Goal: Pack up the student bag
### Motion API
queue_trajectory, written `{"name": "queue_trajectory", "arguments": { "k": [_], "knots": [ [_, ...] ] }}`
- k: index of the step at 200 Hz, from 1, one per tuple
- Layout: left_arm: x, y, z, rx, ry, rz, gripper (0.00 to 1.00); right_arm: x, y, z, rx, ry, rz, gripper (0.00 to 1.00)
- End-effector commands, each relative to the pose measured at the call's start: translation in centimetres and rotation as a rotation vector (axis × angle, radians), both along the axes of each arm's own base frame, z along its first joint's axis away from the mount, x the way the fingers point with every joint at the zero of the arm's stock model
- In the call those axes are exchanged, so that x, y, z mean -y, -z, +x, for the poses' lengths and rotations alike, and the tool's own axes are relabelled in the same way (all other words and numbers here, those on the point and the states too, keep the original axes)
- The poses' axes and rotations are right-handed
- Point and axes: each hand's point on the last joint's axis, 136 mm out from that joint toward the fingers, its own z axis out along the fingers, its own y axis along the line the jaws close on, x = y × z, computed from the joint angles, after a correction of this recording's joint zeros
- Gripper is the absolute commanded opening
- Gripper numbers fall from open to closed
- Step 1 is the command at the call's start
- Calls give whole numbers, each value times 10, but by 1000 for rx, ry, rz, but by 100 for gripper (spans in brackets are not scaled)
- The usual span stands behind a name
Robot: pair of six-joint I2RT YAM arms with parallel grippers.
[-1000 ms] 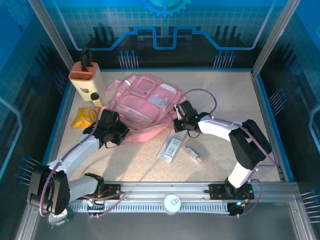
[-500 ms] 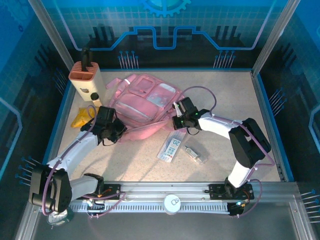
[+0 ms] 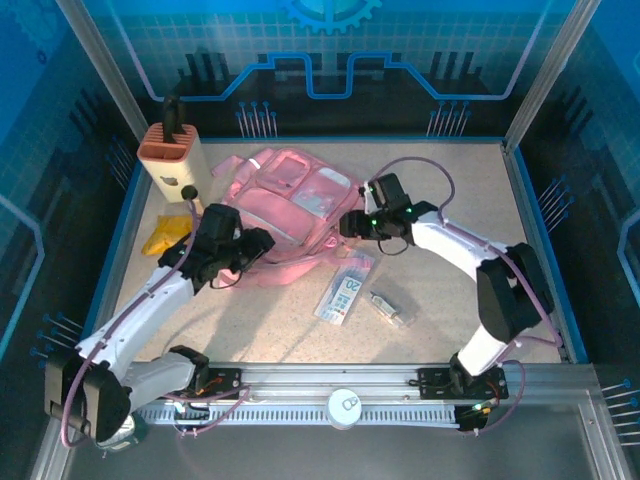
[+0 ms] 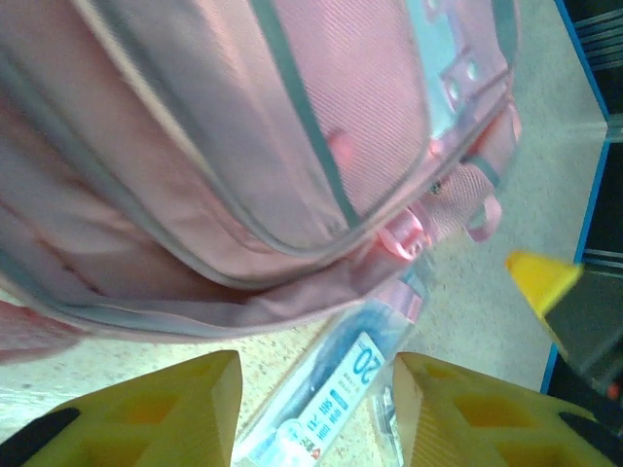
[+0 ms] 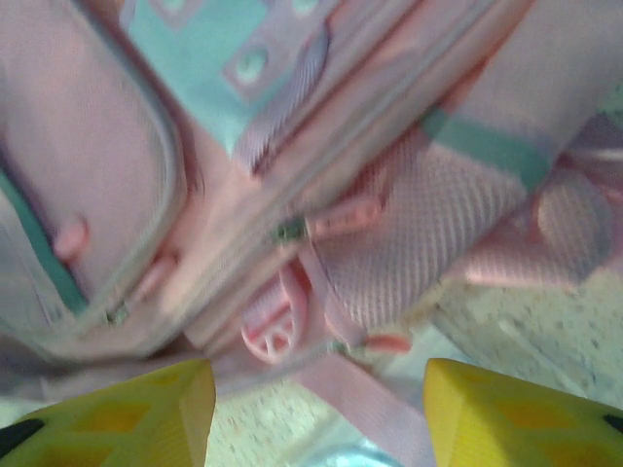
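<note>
The student bag (image 3: 285, 205) is a soft pink backpack lying flat at the middle rear of the table, with zipped pockets and pale strips (image 4: 292, 146). My left gripper (image 3: 256, 246) hovers at its near-left edge. It is open (image 4: 316, 394), and only table and a clear packet (image 4: 341, 399) show between its yellow fingers (image 4: 165, 409). My right gripper (image 3: 348, 226) stands open at the bag's near-right corner. Below it (image 5: 316, 394) lie a pink strap (image 5: 365, 399) and a round buckle (image 5: 274, 319), ungripped.
A tan knife block (image 3: 170, 160) stands at the back left, with a yellow object (image 3: 160, 238) on the table in front of it. A clear packet with a blue-and-white label (image 3: 345, 292) and a smaller clear packet (image 3: 388, 307) lie near the bag's front right.
Both grippers were shut at the bag's near edge and have opened, letting the fabric go. The right wrist has lifted and swung back; the left gripper has lifted too.
</note>
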Motion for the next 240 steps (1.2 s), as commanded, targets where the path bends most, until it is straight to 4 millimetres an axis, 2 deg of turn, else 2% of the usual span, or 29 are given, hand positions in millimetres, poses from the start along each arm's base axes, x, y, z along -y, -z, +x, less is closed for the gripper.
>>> {"name": "queue_trajectory", "arguments": {
  "k": [1, 34, 70, 86, 105, 147, 162, 181, 196, 206, 217, 240],
  "knots": [
    [18, -9, 12, 32, 9, 30, 46, 1, 9, 18, -109, 114, 68, 57],
    [55, -5, 21, 51, 56, 57, 47, -5, 21, 46, -166, 194, 52, 53],
    [86, 6, 32, 32, 92, 68, 47, -13, 37, 57, -213, 246, 64, 48],
    [93, 12, 35, 23, 94, 102, 47, -15, 39, 61, -223, 257, 59, 48],
    [101, 22, 36, 9, 99, 134, 48, -12, 52, 66, -238, 290, 39, 48],
    [111, 50, 26, -68, 138, 153, 46, -16, 65, 79, -243, 313, 41, 42],
    [111, 59, 17, -87, 147, 150, 41, -19, 62, 81, -240, 314, 68, 37],
    [111, 71, 2, -113, 167, 148, 37, -22, 46, 82, -202, 308, 99, 23],
    [103, 87, -8, -151, 165, 174, 31, -21, 34, 84, -163, 318, 126, 15],
    [99, 96, -11, -161, 166, 190, 27, -21, 26, 85, -150, 319, 160, 7],
    [94, 102, -11, -158, 168, 216, 26, -20, 18, 88, -132, 319, 184, 0],
    [87, 114, -5, -165, 164, 237, 25, -15, -3, 91, -92, 318, 220, 0]
  ]
}}
